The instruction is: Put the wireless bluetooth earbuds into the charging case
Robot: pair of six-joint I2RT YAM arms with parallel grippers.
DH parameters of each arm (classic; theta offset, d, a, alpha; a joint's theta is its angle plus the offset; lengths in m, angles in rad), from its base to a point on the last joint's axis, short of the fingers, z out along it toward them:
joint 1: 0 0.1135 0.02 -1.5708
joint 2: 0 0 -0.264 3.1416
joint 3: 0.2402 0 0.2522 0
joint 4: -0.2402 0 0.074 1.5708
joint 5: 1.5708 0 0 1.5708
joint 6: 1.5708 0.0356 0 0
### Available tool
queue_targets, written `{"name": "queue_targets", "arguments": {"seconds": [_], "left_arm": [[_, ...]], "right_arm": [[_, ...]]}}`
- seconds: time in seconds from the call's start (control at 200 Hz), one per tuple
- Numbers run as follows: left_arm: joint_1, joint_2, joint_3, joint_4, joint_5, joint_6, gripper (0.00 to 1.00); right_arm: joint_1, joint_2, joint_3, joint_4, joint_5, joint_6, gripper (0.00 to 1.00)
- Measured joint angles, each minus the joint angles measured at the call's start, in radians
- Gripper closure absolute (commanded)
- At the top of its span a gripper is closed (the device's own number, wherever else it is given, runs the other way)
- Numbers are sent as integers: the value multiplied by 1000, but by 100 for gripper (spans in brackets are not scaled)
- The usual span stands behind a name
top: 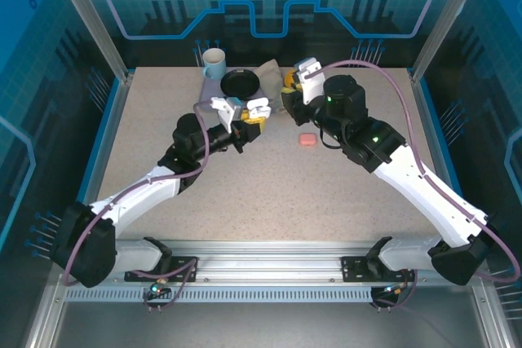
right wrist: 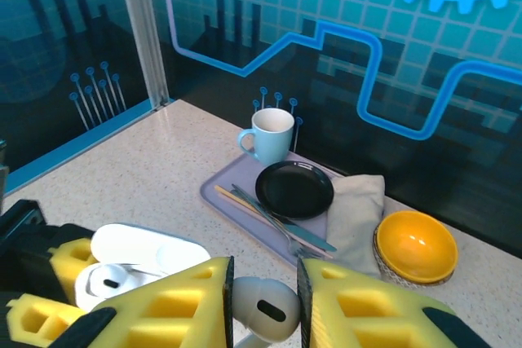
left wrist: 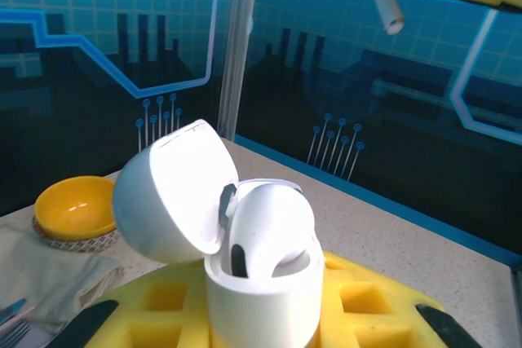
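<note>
Status: one white earbud (left wrist: 273,222) sits in the open white case (left wrist: 261,303), which the left gripper (top: 251,118) clamps. The right gripper (right wrist: 263,295) pinches a second earbud (right wrist: 265,314) near that case, not yet inserted. A pink case (top: 307,140) lies on the table (top: 245,193), apparently still to be filled.

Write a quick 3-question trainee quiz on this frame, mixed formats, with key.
1. True or false: the white case held by the left claw has its lid shut.
2. What does the right claw grip? A) a fork B) a white earbud C) a mug
3. Fill in: the small case lying loose on the table is ____ in colour.

Key: 1 false; the lid stands open, with a seated earbud inside. 2 B. 3 pink.
</note>
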Motion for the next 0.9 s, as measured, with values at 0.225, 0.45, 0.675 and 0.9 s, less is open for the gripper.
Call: {"name": "queue_targets", "arguments": {"seconds": [0.225, 0.45, 0.675, 0.9], "left_arm": [[-19, 39, 56, 3, 26, -10, 100], [-21, 45, 61, 3, 44, -28, 100], [-21, 54, 76, 2, 60, -46, 100], [-22, 71, 92, 2, 77, -53, 100]], "right_arm": [[-18, 4, -5, 37, -82, -47, 74], [-50, 5, -45, 56, -158, -63, 76], [-72, 8, -64, 56, -213, -75, 76], [-72, 6, -77, 82, -237, -108, 76]]}}
